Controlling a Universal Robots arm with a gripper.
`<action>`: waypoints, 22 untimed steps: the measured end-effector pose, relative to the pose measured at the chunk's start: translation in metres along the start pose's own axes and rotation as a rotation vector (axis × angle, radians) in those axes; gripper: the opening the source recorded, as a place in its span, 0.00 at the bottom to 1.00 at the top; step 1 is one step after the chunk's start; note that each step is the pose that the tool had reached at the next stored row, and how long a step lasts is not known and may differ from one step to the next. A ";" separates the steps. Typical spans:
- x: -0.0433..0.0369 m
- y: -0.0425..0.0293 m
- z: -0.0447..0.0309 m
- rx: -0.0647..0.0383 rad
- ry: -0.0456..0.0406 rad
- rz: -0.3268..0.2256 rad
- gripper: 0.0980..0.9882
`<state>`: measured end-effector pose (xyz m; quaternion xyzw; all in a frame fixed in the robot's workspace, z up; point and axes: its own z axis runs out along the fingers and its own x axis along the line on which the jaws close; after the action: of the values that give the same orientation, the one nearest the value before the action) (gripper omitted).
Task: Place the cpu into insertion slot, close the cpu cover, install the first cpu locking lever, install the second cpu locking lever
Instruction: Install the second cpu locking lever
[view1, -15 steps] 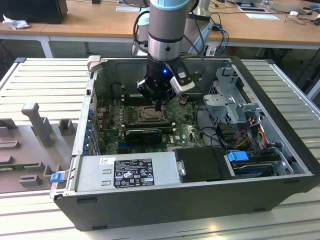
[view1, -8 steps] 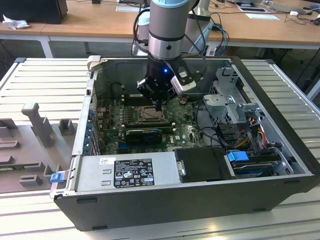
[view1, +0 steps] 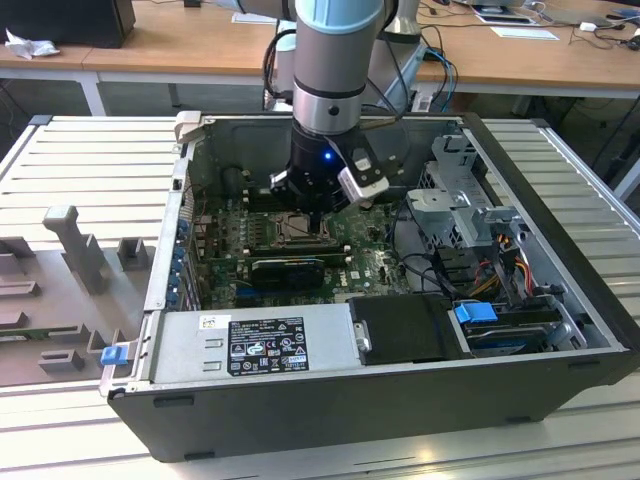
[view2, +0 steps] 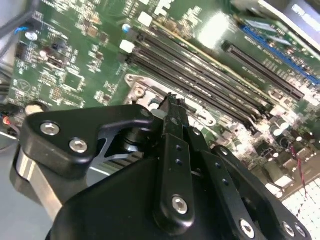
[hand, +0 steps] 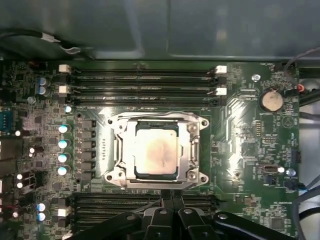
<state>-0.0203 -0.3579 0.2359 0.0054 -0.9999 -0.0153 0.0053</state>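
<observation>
Inside the insertion slot (hand: 120, 150) lies the pale, smudged cpu (hand: 156, 151), framed by silver; fingers (hand: 169, 199) clenched empty.

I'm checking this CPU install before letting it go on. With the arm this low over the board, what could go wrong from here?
1. The black gripper sits right at the edge of the silver-rimmed square socket, beside the long black memory slots; a sideways slip could scrape them.
2. The pale silver-beige square chip lies in the socket; whether it sits flat cannot be judged, and clamping a tilted chip could bend contacts.

Grey arm (view1: 330, 60), pale blue joint cap, blue light; black claw (view2: 172, 107), silver screws.
</observation>
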 end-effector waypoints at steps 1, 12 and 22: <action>0.0016 -0.0006 0.0003 -0.001 0.0000 0.000 0.01; 0.0227 -0.0067 0.0021 -0.006 -0.0004 0.000 0.01; 0.0258 -0.0097 0.0047 -0.055 0.0006 -0.032 0.01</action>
<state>-0.0461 -0.3677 0.2312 0.0211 -0.9989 -0.0426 0.0055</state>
